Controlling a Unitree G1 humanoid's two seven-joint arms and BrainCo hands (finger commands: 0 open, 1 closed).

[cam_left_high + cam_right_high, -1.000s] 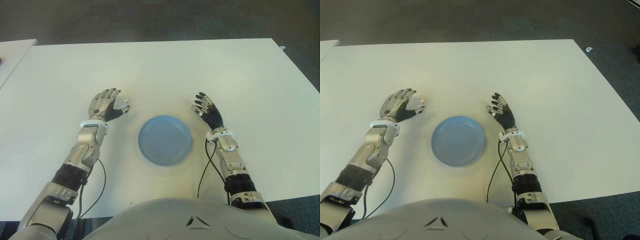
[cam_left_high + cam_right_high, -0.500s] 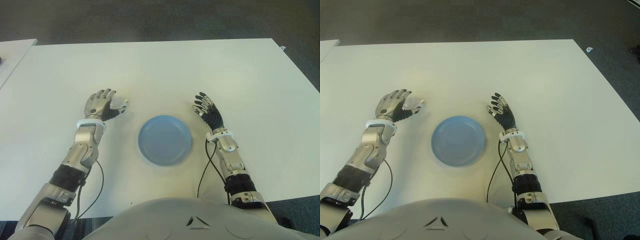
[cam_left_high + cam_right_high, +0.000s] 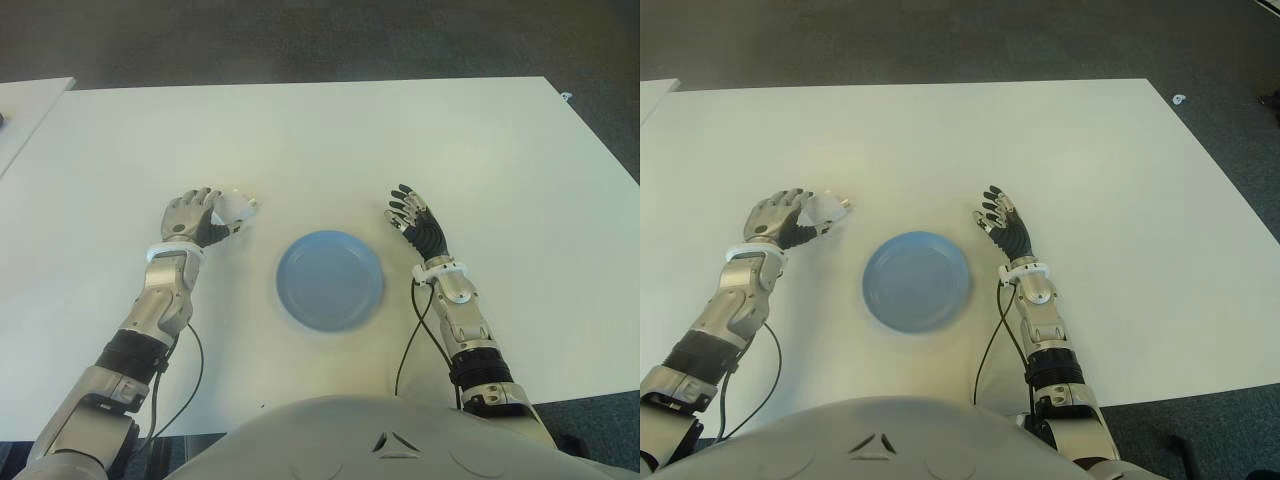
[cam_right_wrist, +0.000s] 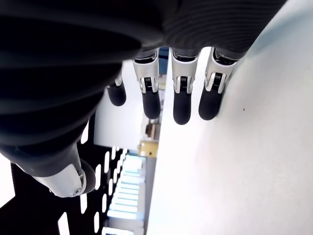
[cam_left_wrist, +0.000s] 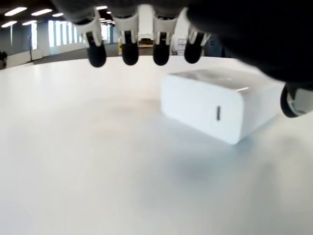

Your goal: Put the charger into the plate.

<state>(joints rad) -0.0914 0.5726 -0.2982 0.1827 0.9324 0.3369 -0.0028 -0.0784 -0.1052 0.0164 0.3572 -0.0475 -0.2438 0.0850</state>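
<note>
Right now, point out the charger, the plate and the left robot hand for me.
charger (image 5: 215,105), left wrist view, on its white front face beside the port.
plate (image 3: 330,280), left eye view, on its bare blue middle.
left robot hand (image 3: 190,218), left eye view, on the back of the hand.

white blocky charger (image 5: 222,104) lies flat on the table, left of the empty round blue plate (image 3: 330,280).

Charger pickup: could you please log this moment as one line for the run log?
left hand: open, at white charger, no grasp | charger: on white table, left of blue plate | right hand: open, idle, right of plate
</note>
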